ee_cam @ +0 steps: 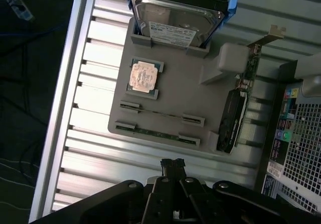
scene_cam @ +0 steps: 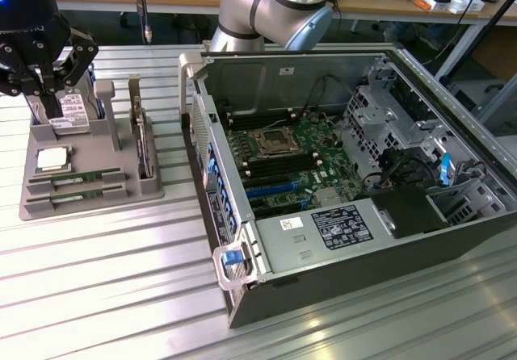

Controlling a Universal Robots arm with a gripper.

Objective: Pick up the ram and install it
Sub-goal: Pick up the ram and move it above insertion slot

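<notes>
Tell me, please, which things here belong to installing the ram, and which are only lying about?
For the job: ram sticks in the gray tray; open computer with its motherboard; end effector, shut.
Lying about: processor chip; hard drive; card with metal bracket.

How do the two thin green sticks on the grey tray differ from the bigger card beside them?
The ram sticks are narrow and sit low in their holders; the expansion card is bigger and stands taller. The card carries a metal bracket; the sticks have none. The sticks run crosswise to the card. Both are green boards in the grey tray.
</notes>
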